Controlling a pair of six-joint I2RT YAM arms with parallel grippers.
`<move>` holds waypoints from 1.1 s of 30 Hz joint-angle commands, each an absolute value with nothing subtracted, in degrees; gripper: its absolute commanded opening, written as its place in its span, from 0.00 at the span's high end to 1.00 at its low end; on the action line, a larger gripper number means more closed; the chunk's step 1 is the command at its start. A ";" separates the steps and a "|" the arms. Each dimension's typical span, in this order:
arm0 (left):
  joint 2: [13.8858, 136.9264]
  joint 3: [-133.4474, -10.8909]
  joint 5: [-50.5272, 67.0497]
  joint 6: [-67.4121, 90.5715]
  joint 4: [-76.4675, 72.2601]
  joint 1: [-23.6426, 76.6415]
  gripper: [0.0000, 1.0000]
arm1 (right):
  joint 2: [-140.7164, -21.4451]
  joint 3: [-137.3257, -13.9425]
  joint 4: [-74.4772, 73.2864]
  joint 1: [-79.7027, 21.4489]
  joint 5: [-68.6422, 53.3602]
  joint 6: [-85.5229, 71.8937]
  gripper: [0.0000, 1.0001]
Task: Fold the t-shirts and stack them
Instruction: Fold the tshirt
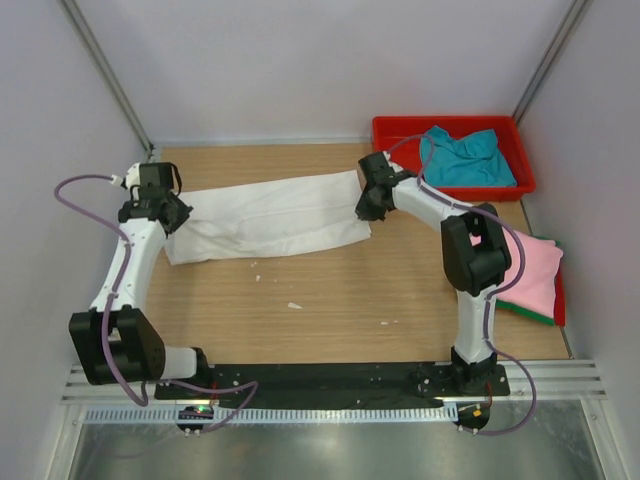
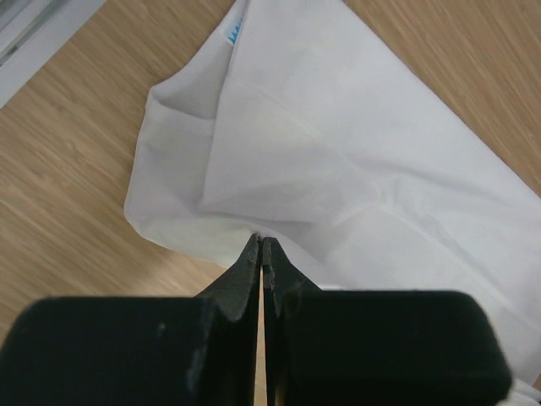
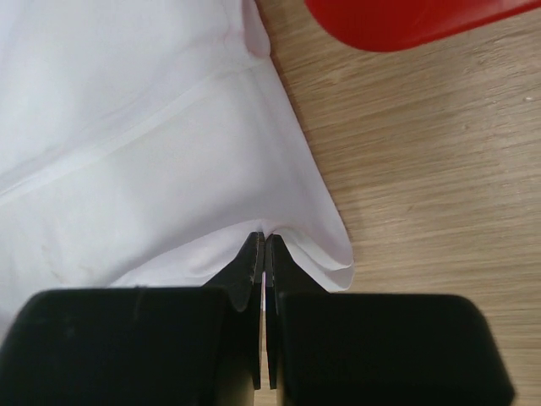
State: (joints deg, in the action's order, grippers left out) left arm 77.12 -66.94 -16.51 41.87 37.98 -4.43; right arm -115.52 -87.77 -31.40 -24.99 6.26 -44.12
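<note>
The white t-shirt [image 1: 270, 215] lies folded into a long band across the far half of the table. My left gripper [image 1: 172, 215] is shut on its left end; in the left wrist view my gripper [image 2: 261, 240] pinches the near edge of the white t-shirt [image 2: 338, 152]. My right gripper [image 1: 366, 212] is shut on its right end; in the right wrist view my gripper [image 3: 263, 236] pinches the edge of the white t-shirt [image 3: 152, 135]. The teal t-shirt [image 1: 466, 157] lies crumpled in the red tray [image 1: 394, 130]. The pink t-shirt [image 1: 533, 272] lies folded on the green t-shirt [image 1: 528, 312] at the right edge.
The red tray stands at the back right corner; its rim shows in the right wrist view [image 3: 406, 21]. Small white scraps [image 1: 294, 305] lie on the wooden table [image 1: 330, 300]. Grey walls close in the left, back and right sides.
</note>
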 commanded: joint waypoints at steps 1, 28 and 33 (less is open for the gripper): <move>78.31 -70.40 -19.60 38.41 32.88 -3.96 1.00 | -115.75 -90.17 -34.10 -24.35 7.56 -42.54 0.99; 95.35 -80.68 -25.23 32.79 22.41 -0.53 1.00 | -122.70 -97.47 -32.52 -20.83 5.45 -38.32 0.99; 98.08 -82.96 -23.73 32.52 21.09 1.22 1.00 | -123.05 -97.56 -32.52 -20.39 5.63 -38.41 0.99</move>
State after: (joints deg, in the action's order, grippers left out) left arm 97.38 -79.92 -23.81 33.74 25.08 0.03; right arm -122.98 -95.48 -32.91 -20.78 5.39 -39.09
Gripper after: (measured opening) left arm 0.005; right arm 0.028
